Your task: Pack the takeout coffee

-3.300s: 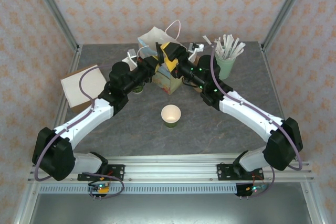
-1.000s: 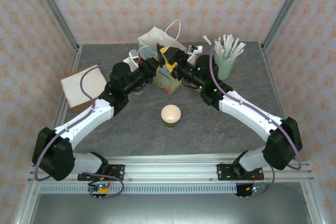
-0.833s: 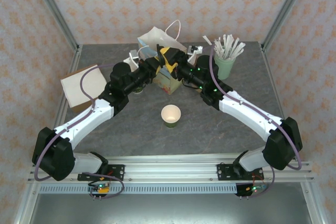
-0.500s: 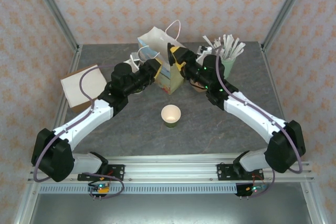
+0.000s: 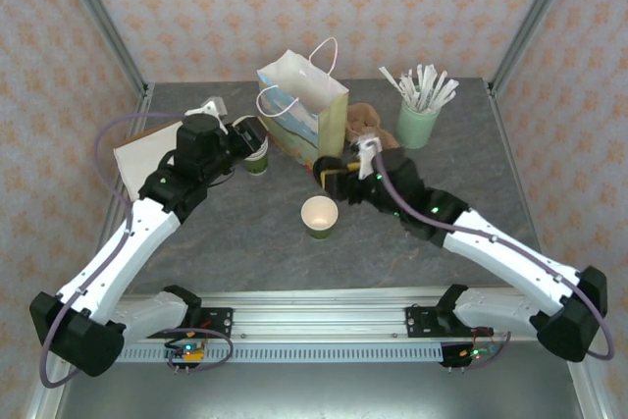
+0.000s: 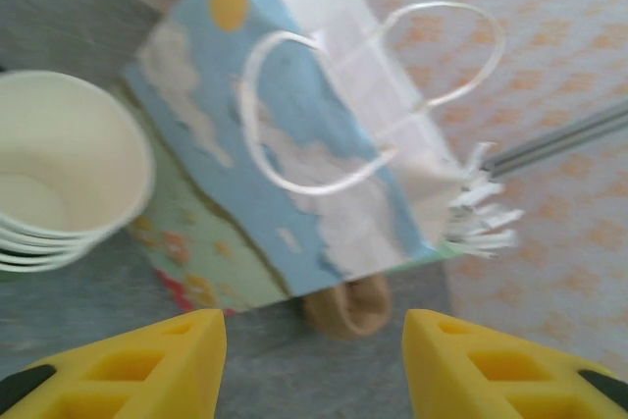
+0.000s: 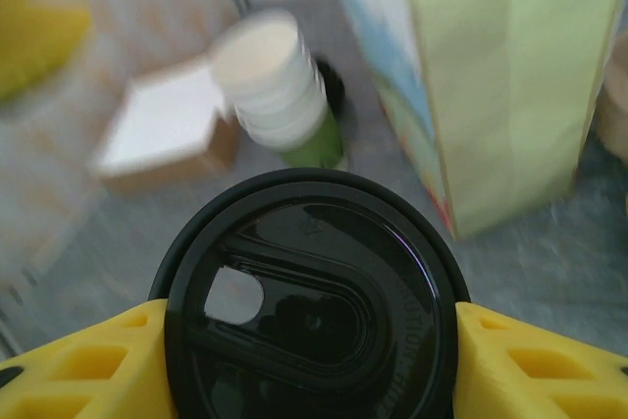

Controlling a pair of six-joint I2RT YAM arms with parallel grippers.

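Observation:
The takeout coffee cup, cream above green, stands at mid-table with its top open. Its round black lid sits between the yellow fingers of my right gripper, which is shut on it. In the top view the right gripper hovers just in front of the paper gift bag, a little behind the cup. My left gripper is open and holds nothing, beside the stack of cream cups. In the left wrist view, the left gripper faces the bag and the stack.
A mint cup of white sticks stands at the back right. A brown cup carrier lies beside the bag. A flat box sits at the left, under the left arm. Metal frame posts flank the table.
Both grippers have drawn away from the bag's mouth. The left one opened and swung left to the cup stack. The right one came forward and down with the lid.

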